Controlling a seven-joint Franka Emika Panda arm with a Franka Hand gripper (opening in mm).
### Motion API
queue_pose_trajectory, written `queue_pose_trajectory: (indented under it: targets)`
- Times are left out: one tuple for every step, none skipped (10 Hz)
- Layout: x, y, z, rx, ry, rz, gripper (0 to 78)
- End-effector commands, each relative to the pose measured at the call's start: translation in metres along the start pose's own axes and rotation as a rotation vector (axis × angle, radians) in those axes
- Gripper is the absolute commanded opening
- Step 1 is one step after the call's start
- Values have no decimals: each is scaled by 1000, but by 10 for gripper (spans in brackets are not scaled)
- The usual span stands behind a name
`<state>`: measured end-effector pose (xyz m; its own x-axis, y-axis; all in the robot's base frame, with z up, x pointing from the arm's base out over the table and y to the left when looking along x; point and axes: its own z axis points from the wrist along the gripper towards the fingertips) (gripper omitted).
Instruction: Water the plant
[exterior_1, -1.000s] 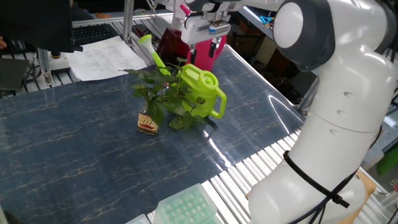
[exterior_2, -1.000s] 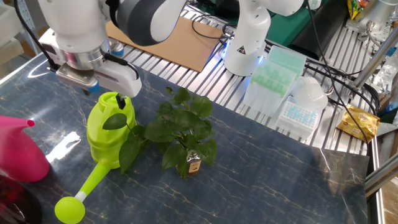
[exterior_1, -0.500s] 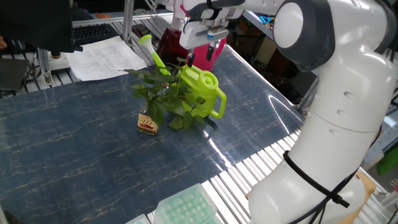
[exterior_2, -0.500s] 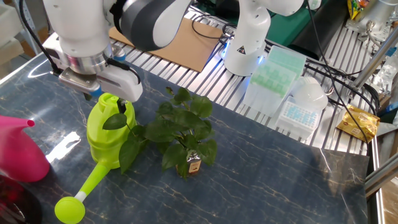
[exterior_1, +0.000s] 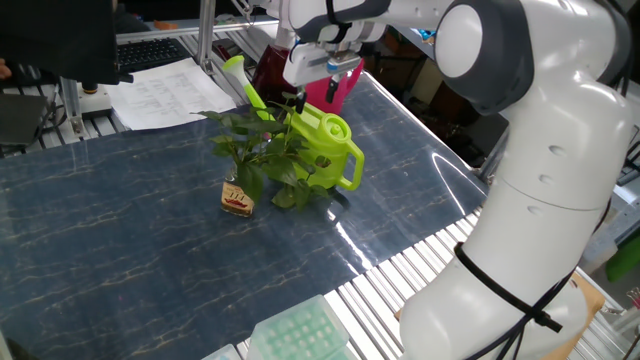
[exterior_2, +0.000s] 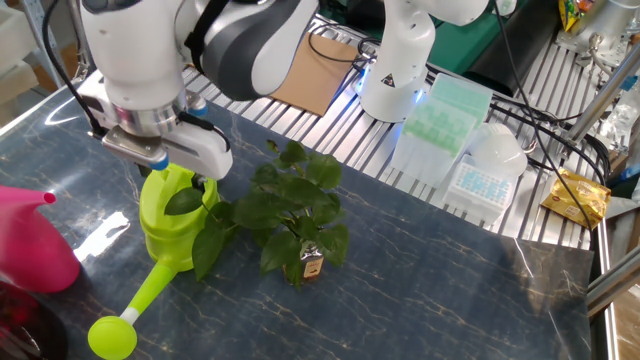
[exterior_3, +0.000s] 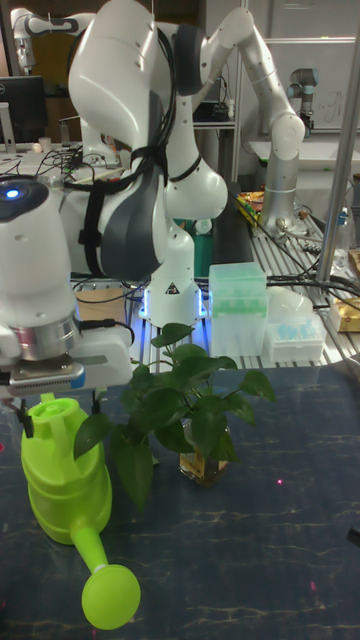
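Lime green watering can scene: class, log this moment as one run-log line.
gripper: above lime green plastic watering can, grasp unclear | leafy plant in small glass bottle: upright beside can | pink watering can: apart

- The plant (exterior_2: 290, 212): a small sprig of thin stems bearing broad dark green leaves.
- Container: a tiny clear glass bottle with a red-yellow label, standing upright on the dark marbled tabletop.
- Pose: foliage spreads wide above the bottle; some leaves overlap the lime green watering can just beside it.
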<state>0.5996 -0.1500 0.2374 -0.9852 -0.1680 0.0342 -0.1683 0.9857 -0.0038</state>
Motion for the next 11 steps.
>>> queue_pose_trajectory:
  targets:
    - [-3, 1, 7, -3, -12, -5, 774]
    - [-4, 0, 11, -4, -12, -14, 774]
    - [-5, -1, 12, -5, -13, -15, 774]
    - [-5, -6, 16, -11, -19, -25, 774]
    - [-5, -9, 18, -16, -21, -28, 774]
    - [-6, -12, 19, -18, -21, -32, 774]
    - [-4, -12, 19, -26, -24, -28, 774]
    - [-1, -12, 18, -27, -24, -26, 774]
    - [1, -12, 17, -31, -24, -25, 774]
    - [2, -12, 17, -32, -23, -25, 774]
    - [3, -12, 16, -30, -24, -25, 774]
